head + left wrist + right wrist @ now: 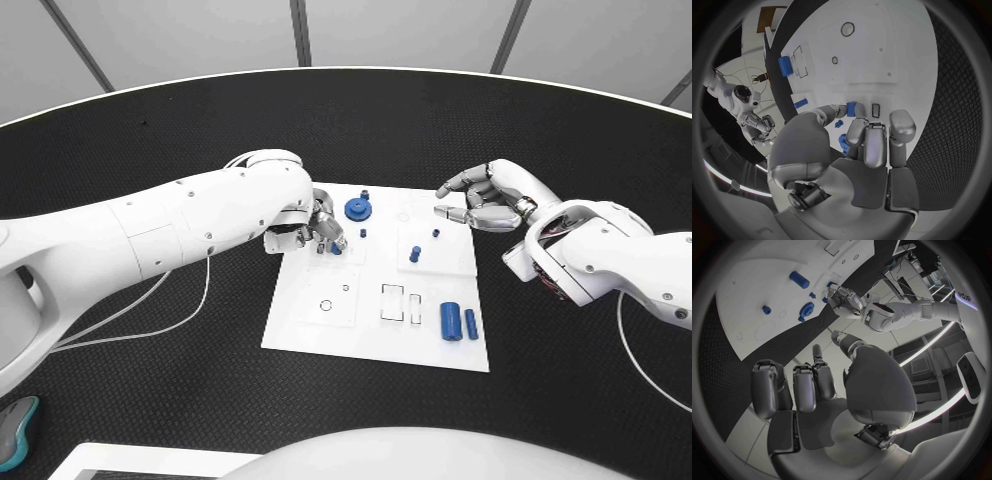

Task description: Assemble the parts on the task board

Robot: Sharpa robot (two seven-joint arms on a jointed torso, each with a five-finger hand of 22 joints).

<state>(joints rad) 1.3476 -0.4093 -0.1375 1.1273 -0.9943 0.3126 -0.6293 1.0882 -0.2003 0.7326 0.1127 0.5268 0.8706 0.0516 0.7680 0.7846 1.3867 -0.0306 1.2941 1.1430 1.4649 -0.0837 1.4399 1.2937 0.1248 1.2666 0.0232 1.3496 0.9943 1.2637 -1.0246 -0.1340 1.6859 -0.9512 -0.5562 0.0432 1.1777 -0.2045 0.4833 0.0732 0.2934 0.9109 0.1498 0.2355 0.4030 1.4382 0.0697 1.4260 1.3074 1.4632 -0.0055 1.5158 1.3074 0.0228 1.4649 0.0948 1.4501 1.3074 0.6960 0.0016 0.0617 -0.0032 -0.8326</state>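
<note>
The white task board (325, 330) lies in the middle of the black table. My left hand (307, 228) hovers over its far left part and pinches a small blue part (335, 247) between thumb and a finger; the left wrist view shows that part (852, 108) at the fingertips of the hand (870, 150), just above the board (879, 50). A blue gear (356, 208) stands right beside it. Two small blue pegs (414, 254) stand mid-board. Two blue cylinders (450, 321) lie near the right edge. My right hand (488, 200) hangs over the far right corner, fingers apart, holding nothing (817, 385).
Rectangular slots (392, 302) and a round hole (326, 304) are cut in the board's near half. A white cable (188, 310) trails over the table on the left. A teal object (12, 430) and a white tray edge (144, 458) sit at the near left.
</note>
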